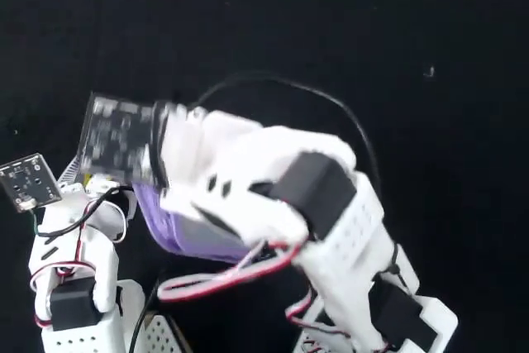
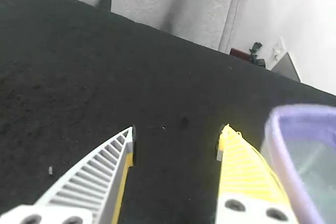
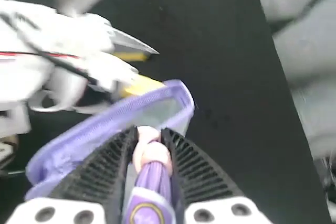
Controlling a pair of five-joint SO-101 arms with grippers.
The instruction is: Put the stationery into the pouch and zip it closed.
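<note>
My right gripper (image 3: 149, 131) pinches the pen (image 3: 151, 182), long axis aimed twelve o'clock toward the open pouch (image 3: 105, 121); left gripper (image 2: 178, 132) spread alongside

In the high view the right arm (image 1: 281, 196) lies over most of the pouch (image 1: 178, 233), leaving one purple strip in sight; whatever sits beneath the arm, its own tip included, is hidden. In the left wrist view the pouch (image 2: 294, 145) is a blurred purple rim cut off by the picture's edge, and the left fingers (image 2: 100, 182), spread apart, are cut off at their bases. In the right wrist view the pen (image 3: 152, 182) pinched between the right fingers (image 3: 102, 169) runs out of the picture. The pouch's inside is too blurred to tell what lies there, and the left arm (image 3: 58, 30) beyond is a smear.
</note>
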